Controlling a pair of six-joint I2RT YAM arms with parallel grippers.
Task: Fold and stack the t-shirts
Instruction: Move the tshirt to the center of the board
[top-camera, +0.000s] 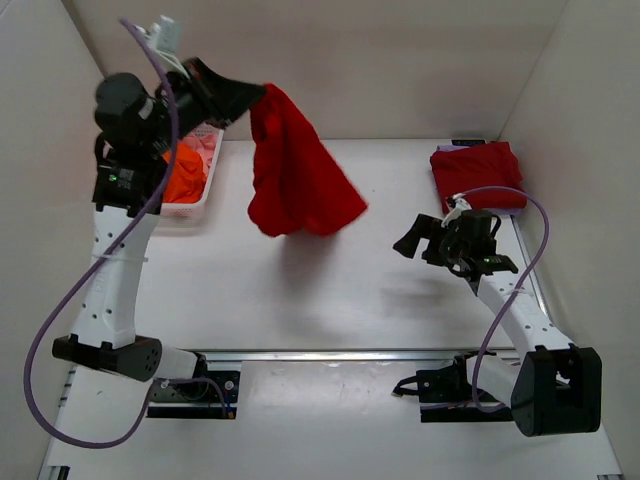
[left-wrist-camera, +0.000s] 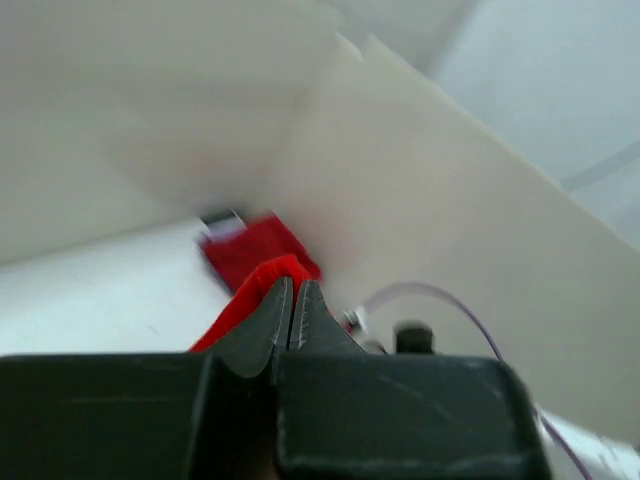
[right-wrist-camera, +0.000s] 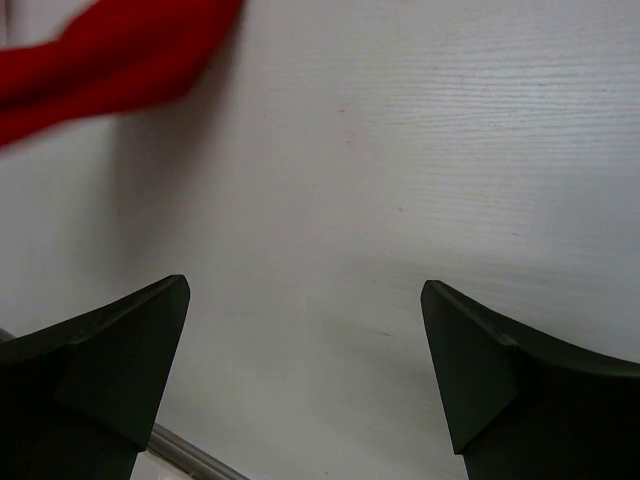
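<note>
red shirt hanging from the left arm, ready to be spread for folding

nearest, the right gripper (top-camera: 412, 243) hovers over the table (top-camera: 330, 310) with its jaws wide apart, holding nothing. beyond it the bright red t-shirt (top-camera: 295, 180) hangs bunched over the table's middle-left, pinched at its top by the left gripper (top-camera: 257, 96), whose fingers are pressed together on the cloth. farther back on the left, the white basket (top-camera: 203, 203) holds the orange t-shirt (top-camera: 183, 182) and the pale pink t-shirt (top-camera: 206, 148). in the far right corner the darker crimson t-shirt (top-camera: 478, 172) lies folded, so 1 shirt looks done. shirt 2 seems to be in hand. next it needs lowering and laying flat, likely with the right gripper taking a 2nd edge to open the cloth.
</note>
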